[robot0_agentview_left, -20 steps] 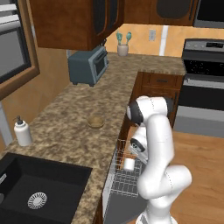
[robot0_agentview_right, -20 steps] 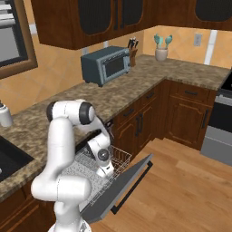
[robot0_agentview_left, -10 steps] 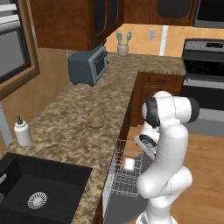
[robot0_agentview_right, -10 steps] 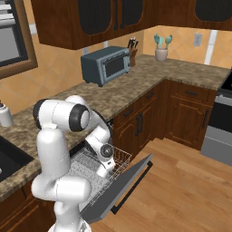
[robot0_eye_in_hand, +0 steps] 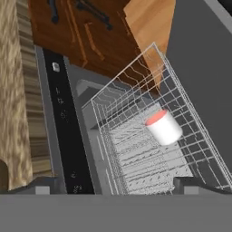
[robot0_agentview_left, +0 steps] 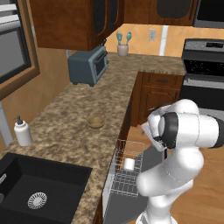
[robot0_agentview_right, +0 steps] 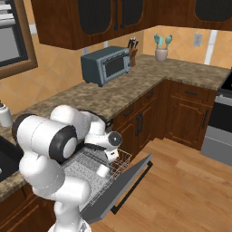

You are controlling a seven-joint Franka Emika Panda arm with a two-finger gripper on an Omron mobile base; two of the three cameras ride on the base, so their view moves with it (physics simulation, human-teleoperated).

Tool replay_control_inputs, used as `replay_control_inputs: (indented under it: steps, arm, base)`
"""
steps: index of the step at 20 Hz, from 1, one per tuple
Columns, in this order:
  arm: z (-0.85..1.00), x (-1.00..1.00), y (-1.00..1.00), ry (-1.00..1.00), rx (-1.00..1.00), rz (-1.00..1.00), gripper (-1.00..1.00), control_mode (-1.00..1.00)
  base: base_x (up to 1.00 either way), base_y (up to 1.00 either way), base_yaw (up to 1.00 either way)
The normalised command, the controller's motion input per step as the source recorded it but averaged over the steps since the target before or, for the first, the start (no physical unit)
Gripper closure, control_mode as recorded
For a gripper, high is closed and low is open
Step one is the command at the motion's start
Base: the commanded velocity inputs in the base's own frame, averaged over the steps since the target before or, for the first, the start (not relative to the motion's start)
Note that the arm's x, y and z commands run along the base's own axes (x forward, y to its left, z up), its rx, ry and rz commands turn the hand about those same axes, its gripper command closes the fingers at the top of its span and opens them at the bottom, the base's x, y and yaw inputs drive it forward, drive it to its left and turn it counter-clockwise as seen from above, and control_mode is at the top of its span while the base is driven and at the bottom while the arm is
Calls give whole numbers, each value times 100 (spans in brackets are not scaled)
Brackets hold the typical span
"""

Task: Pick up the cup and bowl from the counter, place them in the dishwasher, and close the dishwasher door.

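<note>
While the counter (robot0_agentview_left: 74, 113) runs long and brown across the left base view, the dishwasher (robot0_eye_in_hand: 68, 136) sits open beneath its edge, rack (robot0_eye_in_hand: 149, 149) pulled out over the lowered door (robot0_agentview_right: 129, 183). On that rack the cup (robot0_eye_in_hand: 163, 127) already lies tipped on its side, red top pointing up and left in the hand view, so half of the loading looks done. In the left base view the bowl (robot0_agentview_left: 96, 122) rests alone on the counter, near the front edge, just above and to the left of the rack. The arm's hand hangs over the rack, looking down into it. The gripper (robot0_eye_in_hand: 115, 186) shows two dark fingertips set far apart at the bottom of the hand view, with nothing between them, so it is wide open and empty.

The next move, by my judgement, turns on one thing: the bowl lies up and to the arm's left from the hand, on the counter above the rack, so the hand must rise clear of the wires and swing left over the counter edge before it descends.
</note>
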Motion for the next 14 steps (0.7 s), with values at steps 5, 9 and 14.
replay_control_inputs:
  steps: [5, 9, 14]
  arm:
    - [100, 0, 12, 21, 4, 13, -100, -100]
    - [100, -4, 59, 18, 0, 20, -100, -100]
    - [45, 0, 97, 13, -1, 22, -100, -100]
  base:
    - [0, 0, 0]
    - [0, 0, 0]
    - [0, 0, 0]
